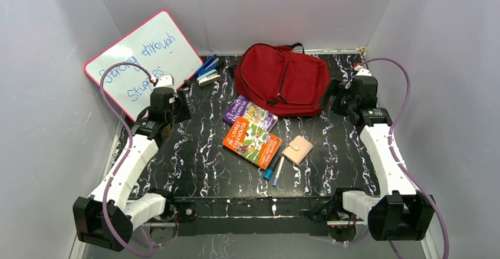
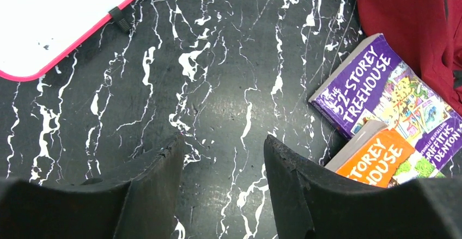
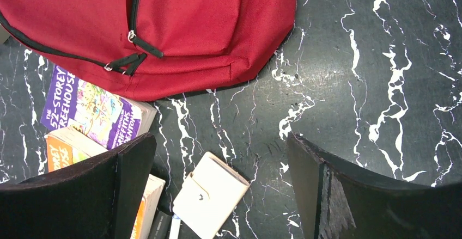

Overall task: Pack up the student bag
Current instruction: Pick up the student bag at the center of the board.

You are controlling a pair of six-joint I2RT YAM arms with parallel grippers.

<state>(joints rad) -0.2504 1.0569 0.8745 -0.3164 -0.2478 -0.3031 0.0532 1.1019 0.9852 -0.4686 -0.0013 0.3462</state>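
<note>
Nearest the arm bases, two pens [image 1: 275, 168] and a beige wallet [image 1: 298, 150] lay on the black marbled counter [image 1: 194, 164]. Just beyond them an orange Treehouse book [image 1: 252, 143] touched a purple one [image 1: 249, 114]. The left hand [image 2: 223, 141] hovered over bare counter, jaws partly apart and empty. The right hand [image 3: 220, 138] hovered to the right of the red bag, jaws wide and empty. The dark-red student bag [image 1: 283, 79] lay flat at the far middle, its zippers apparently closed. At far left were what looked like a blue stapler [image 1: 207, 71] and a leaning whiteboard [image 1: 141, 61]. Packing seemed not yet begun. Opening the bag likely came first, which called for one hand pinning fabric while the other pinched the zipper pulls [image 3: 122, 65].
</note>
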